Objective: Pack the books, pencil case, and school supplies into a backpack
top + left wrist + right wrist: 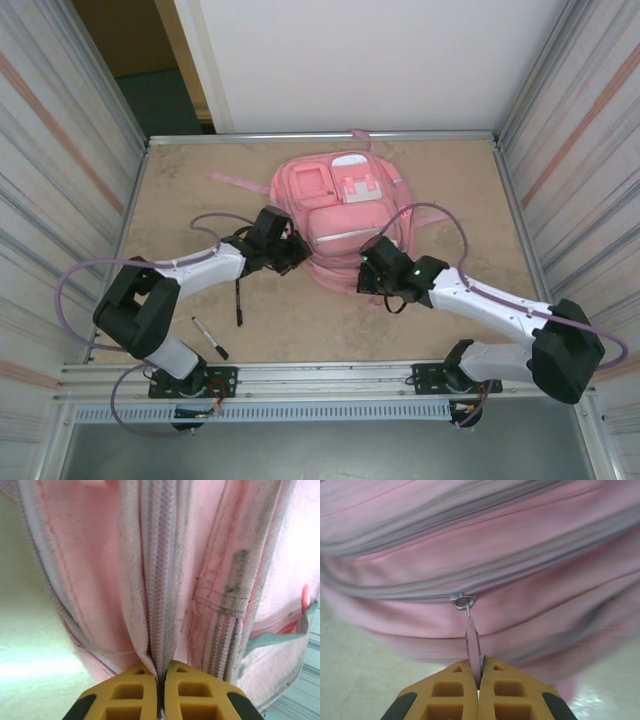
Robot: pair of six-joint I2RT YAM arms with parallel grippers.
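The pink backpack [340, 205] lies flat mid-table, front pockets up. My left gripper [296, 252] is at its left side, shut on a fold of the backpack's fabric [155, 630] along a zip seam; the yellow fingertips [142, 685] pinch the cloth. My right gripper [366, 275] is at the bag's near edge, shut on a pink zip pull [472, 640] that hangs from a metal slider [463, 600]. Two pens lie on the table left of the bag: a black one [240, 300] upright in the view, a white one with a black end [210, 338] nearer the front. The books and the pencil case are hidden.
A pink strap [236, 183] trails from the bag toward the back left. Ribbed metal walls [70, 170] close in both sides, and a metal rail [330, 375] runs along the front edge by the arm bases.
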